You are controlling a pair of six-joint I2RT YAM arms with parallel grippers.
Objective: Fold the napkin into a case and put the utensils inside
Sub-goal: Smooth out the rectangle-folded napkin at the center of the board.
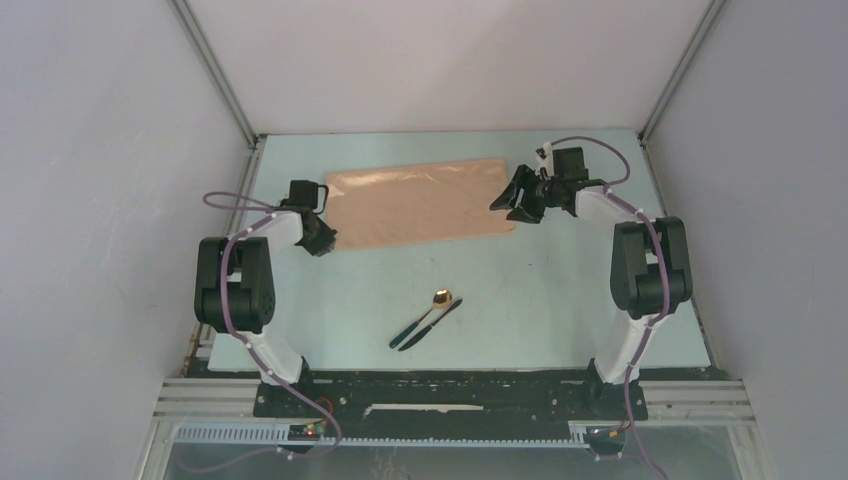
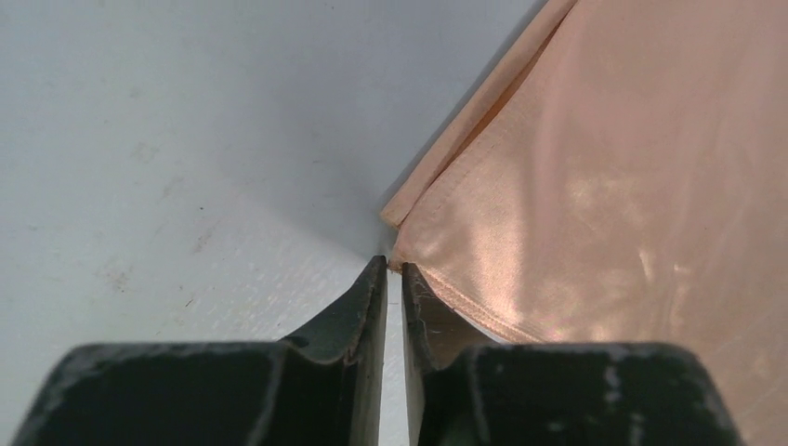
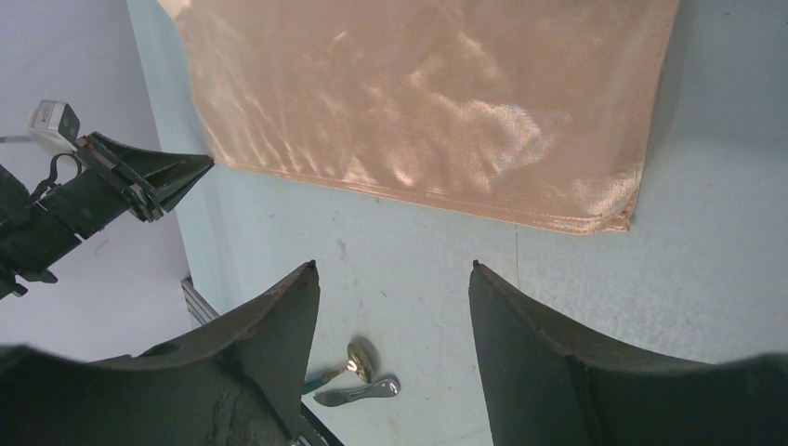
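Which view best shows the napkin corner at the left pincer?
Left wrist: the napkin corner sits close-up at the nearly closed tips of the left pincer. Top external shows it tiny beside the pincer; right wrist shows it distant, at frame left.

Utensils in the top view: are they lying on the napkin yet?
No, the utensils lie on the bare table nearer the arm bases, well apart from the napkin.

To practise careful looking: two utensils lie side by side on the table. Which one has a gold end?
The spoon: its rounded bowl at the far end shines gold, while the knife beside it shows no gold.
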